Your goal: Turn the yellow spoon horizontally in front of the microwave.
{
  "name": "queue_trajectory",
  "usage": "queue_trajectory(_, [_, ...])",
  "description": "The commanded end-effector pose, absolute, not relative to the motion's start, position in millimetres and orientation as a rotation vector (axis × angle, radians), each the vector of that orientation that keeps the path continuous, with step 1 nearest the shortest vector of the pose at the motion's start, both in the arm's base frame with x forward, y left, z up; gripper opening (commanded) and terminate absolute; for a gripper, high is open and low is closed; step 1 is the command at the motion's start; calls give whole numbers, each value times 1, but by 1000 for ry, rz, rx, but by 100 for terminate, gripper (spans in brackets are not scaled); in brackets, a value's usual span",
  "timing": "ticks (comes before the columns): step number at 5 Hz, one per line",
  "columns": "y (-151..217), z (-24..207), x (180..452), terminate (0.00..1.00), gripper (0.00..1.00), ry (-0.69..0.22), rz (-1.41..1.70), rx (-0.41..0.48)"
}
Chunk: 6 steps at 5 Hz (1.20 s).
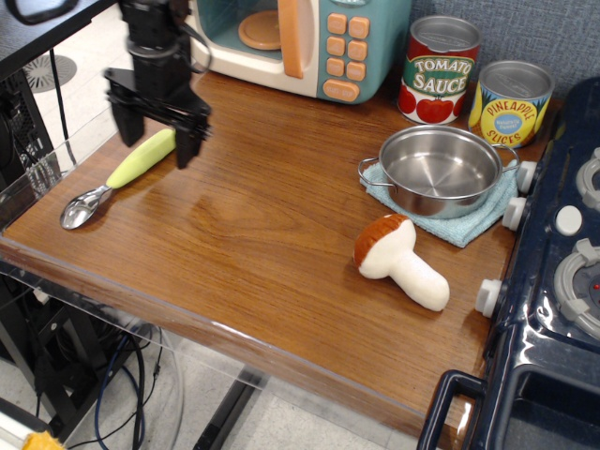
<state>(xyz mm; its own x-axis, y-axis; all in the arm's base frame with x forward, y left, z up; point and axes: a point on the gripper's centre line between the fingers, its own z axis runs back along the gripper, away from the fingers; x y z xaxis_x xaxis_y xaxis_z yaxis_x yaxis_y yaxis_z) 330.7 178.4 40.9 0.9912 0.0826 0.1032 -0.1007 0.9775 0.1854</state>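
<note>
The black two-fingered gripper [156, 141] hangs spread wide over the yellow-green plastic spoon with the silver bowl [121, 177], which lies diagonally near the wooden table's [262, 253] left edge, close to the cream-and-teal toy microwave; a skewed closing could flick it off.

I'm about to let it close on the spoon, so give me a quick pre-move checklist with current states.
1. gripper open: ok, jaws apart.
2. Jaws straddle the yellow spoon handle end: ok, one on each side.
3. Gripper low enough to grasp: cannot tell.
4. Spoon lying free on the table: ok, nothing touching it.
5. Space before the microwave free: ok.
6. Spoon already horizontal: not ok, it lies diagonal.
</note>
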Motion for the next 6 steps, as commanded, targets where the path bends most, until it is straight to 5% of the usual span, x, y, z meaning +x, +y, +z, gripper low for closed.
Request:
queue_trajectory(1, [207, 51, 324, 0, 100, -103, 188, 197])
queue_trajectory(3, [198, 21, 333, 0, 100, -40, 103, 88])
queue_trajectory(4, [196, 23, 334, 0, 0, -56, 95, 74])
queue_trajectory(6, [182, 31, 331, 0, 0, -58, 58, 61])
